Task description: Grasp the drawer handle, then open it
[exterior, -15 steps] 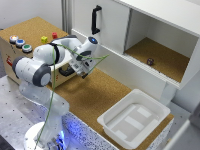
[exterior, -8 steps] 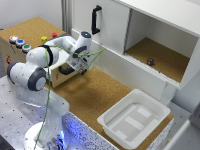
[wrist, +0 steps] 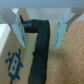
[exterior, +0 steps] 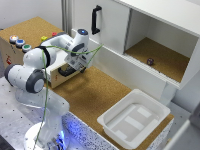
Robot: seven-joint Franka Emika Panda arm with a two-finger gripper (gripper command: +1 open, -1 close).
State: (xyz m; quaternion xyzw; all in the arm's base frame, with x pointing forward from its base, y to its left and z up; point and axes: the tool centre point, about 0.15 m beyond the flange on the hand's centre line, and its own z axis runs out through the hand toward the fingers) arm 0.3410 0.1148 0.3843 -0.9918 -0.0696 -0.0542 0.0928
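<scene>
Take the tan box (exterior: 15,52) with its coloured buttons (exterior: 20,42) as your landmark, at the exterior view's left. On its side toward the cork floor you see the drawer (exterior: 60,62) standing partly out, pale inner walls showing. The drawer handle (exterior: 67,71) sits on the drawer's tan front. Your gripper (exterior: 76,64) hangs right at that front. In the wrist view its fingers (wrist: 18,31) are spread apart with the black bar (wrist: 39,47) between them, neither pad visibly touching it. Farther right of the box stand the white cabinet (exterior: 150,35) and white bin (exterior: 132,120).
</scene>
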